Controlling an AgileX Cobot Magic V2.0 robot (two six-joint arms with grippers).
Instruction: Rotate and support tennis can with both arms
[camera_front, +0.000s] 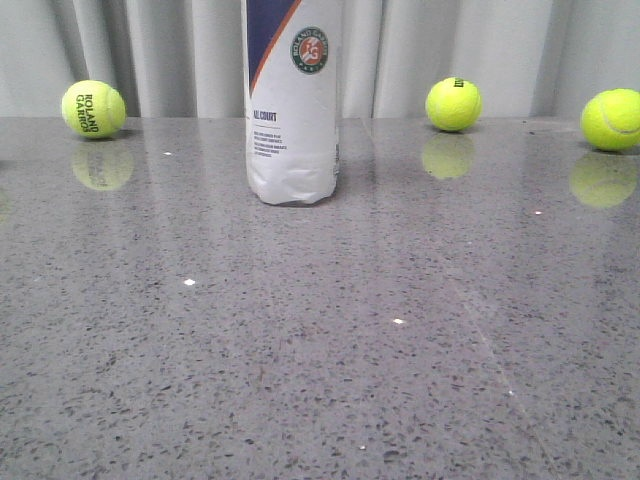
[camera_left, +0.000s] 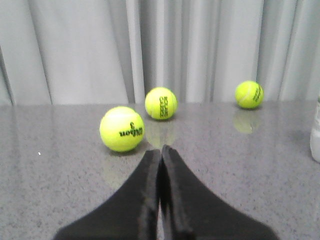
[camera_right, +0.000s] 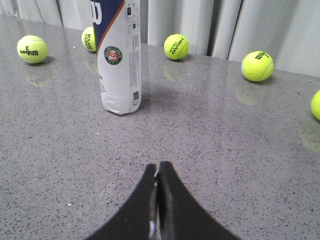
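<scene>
The tennis can (camera_front: 293, 100) stands upright on the grey speckled table, its white label, navy band and round red-green emblem facing forward; its top is cut off in the front view. In the right wrist view the tennis can (camera_right: 119, 57) stands well ahead of my right gripper (camera_right: 158, 167), which is shut with nothing in it. My left gripper (camera_left: 161, 150) is also shut and empty; only a sliver of the tennis can (camera_left: 315, 135) shows at that view's edge, far off to the side. Neither arm appears in the front view.
Yellow-green tennis balls lie along the back of the table by the grey curtain: a ball (camera_front: 93, 108) at the left, a second ball (camera_front: 453, 103) right of the can, a third ball (camera_front: 611, 119) at the far right. A Wilson ball (camera_left: 121, 128) lies just ahead of my left gripper.
</scene>
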